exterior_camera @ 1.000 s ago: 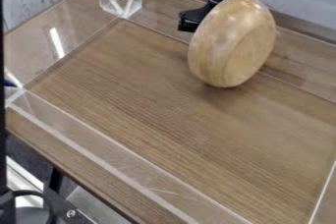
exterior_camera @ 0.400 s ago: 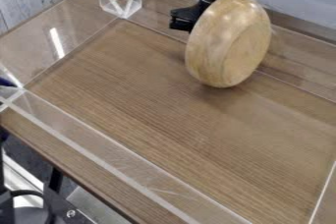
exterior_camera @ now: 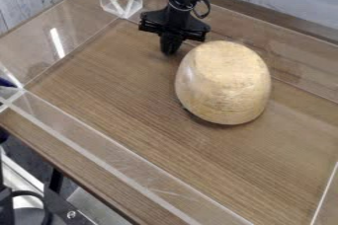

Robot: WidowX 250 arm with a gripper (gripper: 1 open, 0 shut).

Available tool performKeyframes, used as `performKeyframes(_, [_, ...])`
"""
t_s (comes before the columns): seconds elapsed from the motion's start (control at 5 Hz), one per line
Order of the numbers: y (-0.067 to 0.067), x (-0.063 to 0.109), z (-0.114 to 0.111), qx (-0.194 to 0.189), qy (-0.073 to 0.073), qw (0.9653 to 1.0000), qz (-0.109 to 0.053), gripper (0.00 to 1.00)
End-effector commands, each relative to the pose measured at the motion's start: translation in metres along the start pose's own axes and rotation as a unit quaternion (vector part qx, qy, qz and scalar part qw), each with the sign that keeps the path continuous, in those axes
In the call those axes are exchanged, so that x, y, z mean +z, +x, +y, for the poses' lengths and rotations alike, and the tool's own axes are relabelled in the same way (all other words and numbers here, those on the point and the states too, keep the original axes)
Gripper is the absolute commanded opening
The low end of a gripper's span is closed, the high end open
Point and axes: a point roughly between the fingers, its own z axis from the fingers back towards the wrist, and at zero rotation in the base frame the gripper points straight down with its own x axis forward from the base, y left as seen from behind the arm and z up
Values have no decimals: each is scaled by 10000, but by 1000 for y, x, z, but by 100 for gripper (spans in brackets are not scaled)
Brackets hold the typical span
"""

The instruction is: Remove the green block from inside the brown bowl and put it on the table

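Note:
The brown bowl [exterior_camera: 224,83] lies upside down on the table [exterior_camera: 119,120], its rounded underside facing up. The green block is hidden from view. My black gripper [exterior_camera: 172,45] points down at the table just off the bowl's upper left edge. Its fingers are shut together and nothing shows between them. Whether they touch the bowl's rim I cannot tell.
Low clear acrylic walls [exterior_camera: 79,135] run along the table's edges. A clear corner piece [exterior_camera: 122,2] stands at the back left. The arm comes down from the top of the view above the gripper.
The bowl was tipped up on its edge at the back right and now lies flat, upside down, nearer the middle. My gripper has moved left and slightly lower.

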Motion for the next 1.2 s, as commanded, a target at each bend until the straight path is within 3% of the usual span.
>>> performKeyframes(0.0, [-1,8,9,231,-10,9997,-42,0])
performKeyframes(0.2, [-4,13,21,247,-66,9997,35,0])
performKeyframes(0.6, [-12,8,53,338,-9,9993,185,0])
performKeyframes(1.0, [-12,2,72,501,-84,9985,206,0])
